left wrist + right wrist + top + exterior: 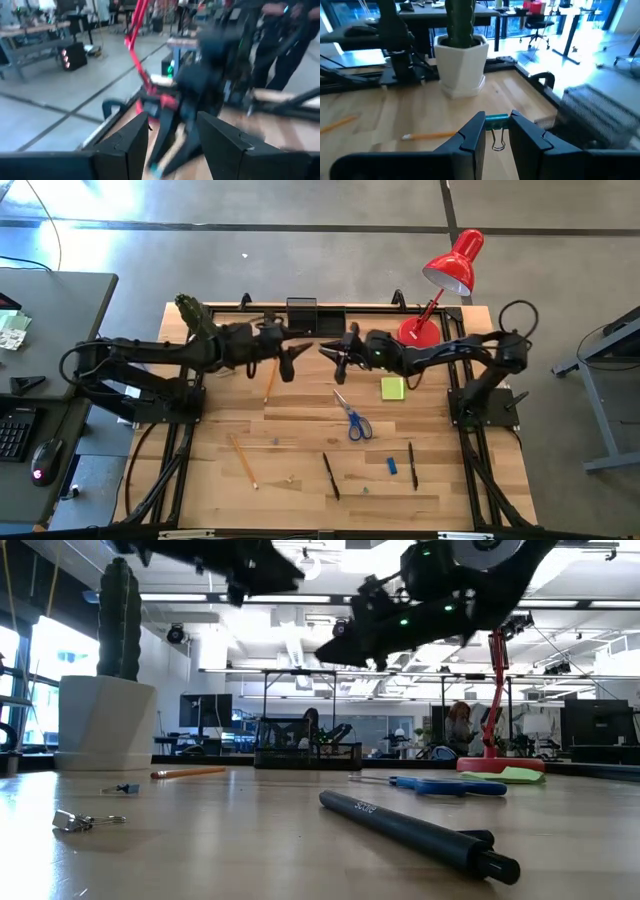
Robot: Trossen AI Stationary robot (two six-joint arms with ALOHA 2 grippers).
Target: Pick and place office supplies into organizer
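Just in front of the black organizer [301, 315] at the far edge of the worktop [300, 480], both arms hang in the air with their jaws facing each other. The right gripper [492, 131] is clamped on a small binder clip [496, 120] with a teal body, its wire loop dangling below; the right wrist view shows this plainly, while from overhead the clip is too small to make out. The left gripper [170, 137] stands with its jaws parted and nothing between them. The organizer lies just beyond and between the two grippers, its long side running along the worktop's far edge, so the right arm, already loaded, looks to need only a short reach toward it. Nearer than the organizer lie the scissors [351, 416], a sticky-note pad [392, 388], two pencils [243, 461], two pens [330, 476] and a blue eraser [392, 466]. The low view adds a second clip [75, 822] on the wood.
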